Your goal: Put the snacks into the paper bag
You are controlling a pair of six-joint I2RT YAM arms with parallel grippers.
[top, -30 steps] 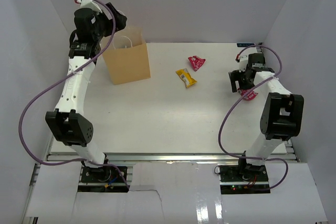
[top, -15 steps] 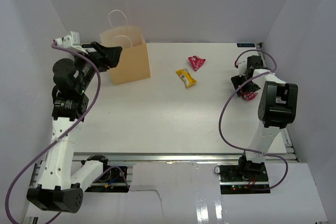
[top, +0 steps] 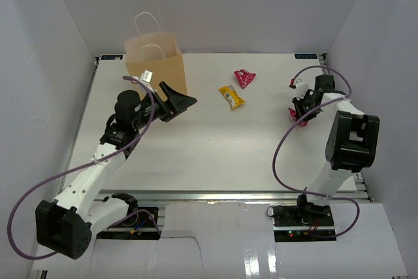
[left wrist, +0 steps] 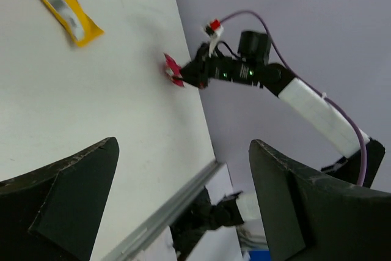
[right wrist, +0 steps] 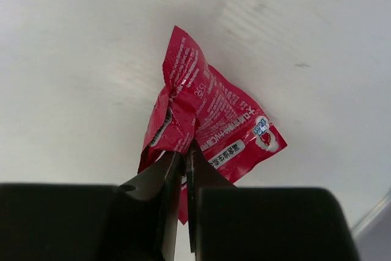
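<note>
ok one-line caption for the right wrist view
Right gripper shut on a crumpled red snack packet, white table behind

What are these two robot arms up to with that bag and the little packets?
They are packing snacks into the paper bag, which stands at the far left of the table. The right gripper is shut on a red packet near the table's right edge. The left gripper is open and empty beside the bag. A yellow packet and a second red packet lie loose on the table.
</note>
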